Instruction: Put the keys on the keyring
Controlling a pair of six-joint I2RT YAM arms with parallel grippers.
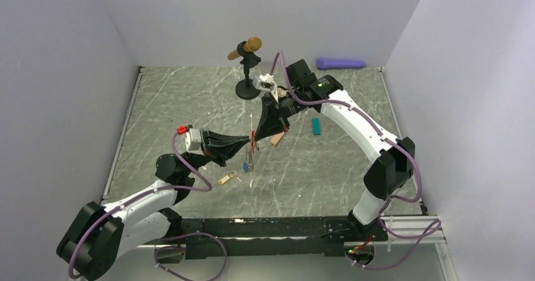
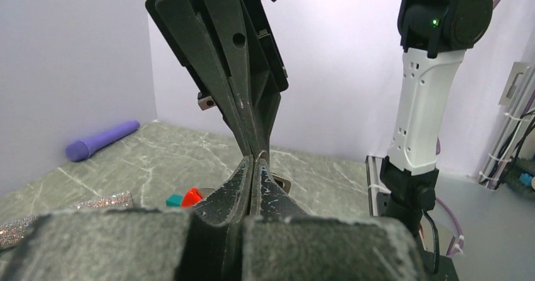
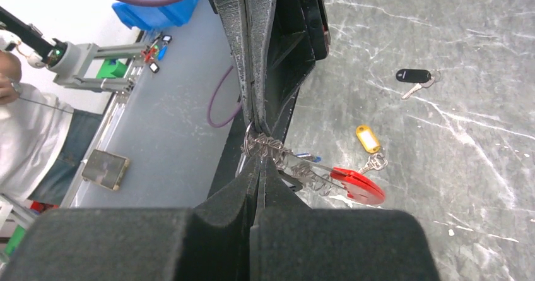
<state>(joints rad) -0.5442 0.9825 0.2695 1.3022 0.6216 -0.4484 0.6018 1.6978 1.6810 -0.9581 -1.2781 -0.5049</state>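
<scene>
Pale walls box in the grey marbled surface [image 1: 328, 167], and over its middle my left hand [image 2: 252, 166] is pinched tight on the wire end of the keyring [image 3: 296, 165], coil [image 3: 277, 149] and red clip [image 3: 356, 186] trailing off, while my right hand [image 3: 258, 167] clamps that same end, tip to tip. I judge it light, springy and slippery, best held by the stiff end loop, not the floppy coil. The pads hide the loop's split; the yellow-tagged key [image 3: 368, 138] and black-tagged key [image 3: 413, 76] lie loose, well apart.
</scene>
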